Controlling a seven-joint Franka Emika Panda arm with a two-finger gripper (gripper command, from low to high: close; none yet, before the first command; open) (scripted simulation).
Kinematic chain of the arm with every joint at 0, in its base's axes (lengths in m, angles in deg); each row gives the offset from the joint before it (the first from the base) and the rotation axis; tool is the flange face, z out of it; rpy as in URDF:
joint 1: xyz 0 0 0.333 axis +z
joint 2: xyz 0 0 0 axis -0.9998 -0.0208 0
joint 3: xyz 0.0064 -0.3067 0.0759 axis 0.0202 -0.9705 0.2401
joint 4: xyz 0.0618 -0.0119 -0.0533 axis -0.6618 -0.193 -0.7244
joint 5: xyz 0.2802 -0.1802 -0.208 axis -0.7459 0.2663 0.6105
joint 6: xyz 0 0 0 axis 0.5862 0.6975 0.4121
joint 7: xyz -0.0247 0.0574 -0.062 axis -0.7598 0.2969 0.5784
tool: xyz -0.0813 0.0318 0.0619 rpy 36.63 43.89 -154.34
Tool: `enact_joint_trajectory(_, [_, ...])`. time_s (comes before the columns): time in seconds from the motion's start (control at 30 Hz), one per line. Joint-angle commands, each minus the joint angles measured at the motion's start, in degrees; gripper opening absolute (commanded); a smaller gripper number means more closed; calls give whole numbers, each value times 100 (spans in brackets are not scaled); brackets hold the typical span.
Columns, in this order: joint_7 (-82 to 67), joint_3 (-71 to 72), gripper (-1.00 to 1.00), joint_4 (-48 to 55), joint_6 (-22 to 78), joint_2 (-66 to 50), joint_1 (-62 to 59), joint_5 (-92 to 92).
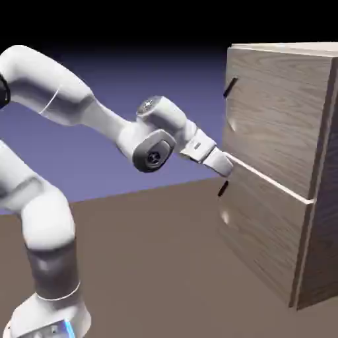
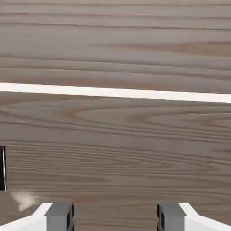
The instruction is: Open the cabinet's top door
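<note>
Here, you have the cabinet (image 1: 280,165) filling the right side of the exterior view, a tall box of grey-brown wood grain standing on the brown table (image 1: 152,264). Its front is split by a pale seam (image 1: 270,181) into two stacked panels. The top door (image 1: 274,112) is the upper panel, and it sits flush with the cabinet's front, shut. Your white arm (image 1: 86,112) rises from the lower left and reaches across to the cabinet, ending level with the seam. The tool (image 1: 224,168) points at the front, close to it, just below the top door's lower edge; whether it touches the wood you cannot tell. In the hand view its two grey fingertips (image 2: 59,215) stand well apart with only wood grain between them, so the tool is open and grips nothing. The top door's black bar handle (image 1: 230,87) sits well above the tool, near the panel's upper edge. The lower panel's black handle (image 1: 222,189) lies just beneath the tool.
</note>
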Motion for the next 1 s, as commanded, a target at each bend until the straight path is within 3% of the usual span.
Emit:
enact_joint_trajectory(0.0, [-153, 112, 0, 53, 6, 51, -98, -250])
enact_joint_trajectory(0.97, [-4577, 3358, 0, 1584, 188, 1531, -2930, -7477])
